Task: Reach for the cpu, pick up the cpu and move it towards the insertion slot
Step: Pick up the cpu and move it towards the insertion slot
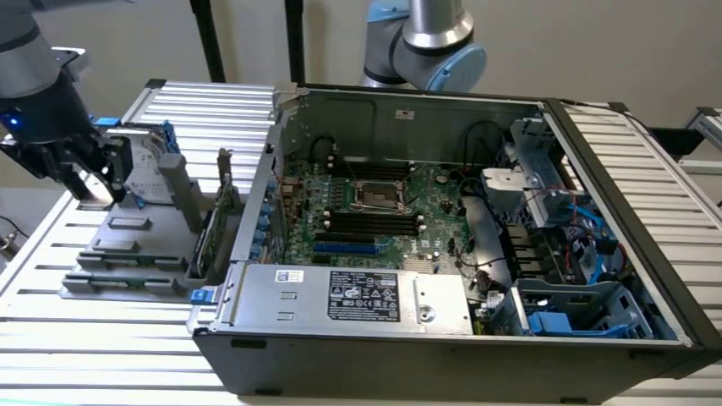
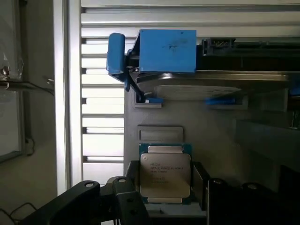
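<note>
The cpu (image 2: 165, 174), a small flat square chip with a shiny silver top and green edges, sits between my gripper's (image 2: 166, 192) two dark fingers (image 2: 200, 180), which press on its two sides. An empty shallow recess (image 2: 159, 133) in the grey fixture lies just beyond it. In the exterior view my gripper (image 1: 93, 193) hangs over the grey parts fixture (image 1: 124, 262) at the exterior view's left. The insertion slot (image 1: 378, 196), a silver-framed square socket with a dark centre, lies on the green board inside the open computer case (image 1: 451, 355), well to the right of the gripper.
A silver hard drive in a blue frame (image 2: 168, 51) stands on the fixture just past the cpu. Upright cards (image 1: 209, 228) stand between the fixture and the case wall. A second arm (image 1: 429, 42) rises behind the case. Black memory slots (image 1: 367, 224) flank the socket.
</note>
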